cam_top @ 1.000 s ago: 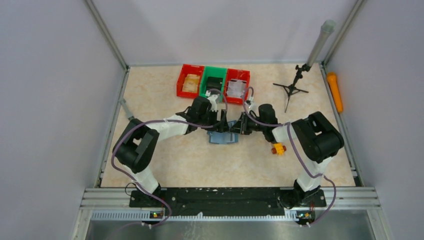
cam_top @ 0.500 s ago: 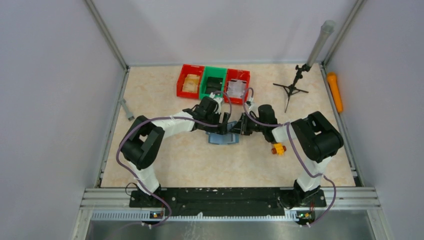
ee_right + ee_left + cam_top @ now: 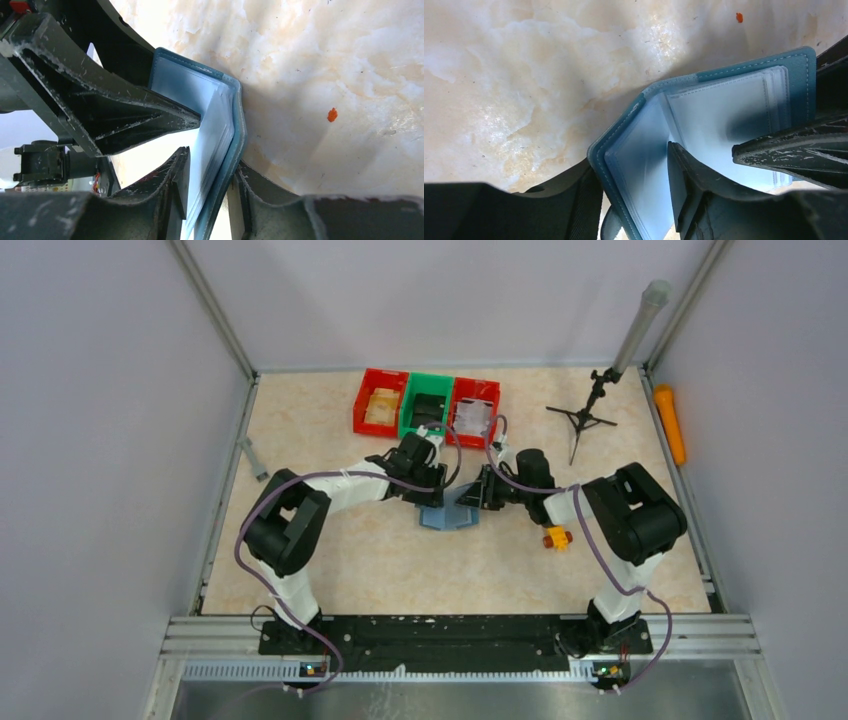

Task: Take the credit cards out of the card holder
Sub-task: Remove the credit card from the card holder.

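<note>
Left claw (image 3: 631, 165), half closed, straddles one flap of the opened card holder (image 3: 724, 105); right claw (image 3: 211, 160), narrower, straddles the other flap.

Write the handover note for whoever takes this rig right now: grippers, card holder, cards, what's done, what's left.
Left gripper: jaws straddle one half of the open card holder; cannot tell whether they clamp it.
Right gripper: jaws straddle the other half; same doubt.
The card holder sits mid-way across the table, between both grippers, with its pale sleeves showing.
No credit cards visible, in the sleeves or on the table.
Done: card holder opened.
Left: find the credit cards in the sleeves and pull them out.
</note>
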Robot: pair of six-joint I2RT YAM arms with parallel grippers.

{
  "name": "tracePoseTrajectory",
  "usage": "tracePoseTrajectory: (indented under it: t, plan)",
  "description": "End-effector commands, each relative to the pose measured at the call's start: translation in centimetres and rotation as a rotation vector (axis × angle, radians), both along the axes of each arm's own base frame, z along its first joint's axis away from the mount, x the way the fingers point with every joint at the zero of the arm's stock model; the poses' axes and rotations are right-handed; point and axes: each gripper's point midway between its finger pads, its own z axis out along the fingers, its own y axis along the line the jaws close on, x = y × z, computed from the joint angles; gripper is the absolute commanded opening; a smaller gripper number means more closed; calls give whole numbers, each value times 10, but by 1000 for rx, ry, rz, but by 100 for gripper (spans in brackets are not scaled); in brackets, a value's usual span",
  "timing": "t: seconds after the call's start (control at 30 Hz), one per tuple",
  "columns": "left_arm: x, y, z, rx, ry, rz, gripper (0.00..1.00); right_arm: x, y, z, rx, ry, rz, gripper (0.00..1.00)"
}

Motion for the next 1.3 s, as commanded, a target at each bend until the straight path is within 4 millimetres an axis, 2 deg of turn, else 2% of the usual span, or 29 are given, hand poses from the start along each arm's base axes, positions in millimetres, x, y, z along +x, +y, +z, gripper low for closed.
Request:
tracePoseTrajectory:
  t: [0.0, 0.27, 0.4, 0.43, 0.7, 1.03, 1.27]
  plan:
    - [-5, 9, -12, -9, 76, 27, 50, 9, 7, 27, 27, -106, 10, 35]
    - [-2, 14, -15, -30, 100, 52, 48, 8, 3, 33, 33, -116, 1, 48]
    - [0, 18, -14, -44, 102, 70, 46, 9, -3, 38, 31, -125, -23, 49]
    - [1, 19, -15, -46, 103, 76, 45, 9, -4, 39, 29, -127, -29, 48]
    - [2, 22, -17, -56, 120, 92, 42, 9, -7, 31, -3, -97, -41, 19]
    - [0, 16, -17, -87, 135, 70, 42, 11, -10, 13, -67, -58, -38, 15]
    - [-3, 7, -12, -137, 144, 37, 47, 9, -4, -1, -124, -30, -10, 17]
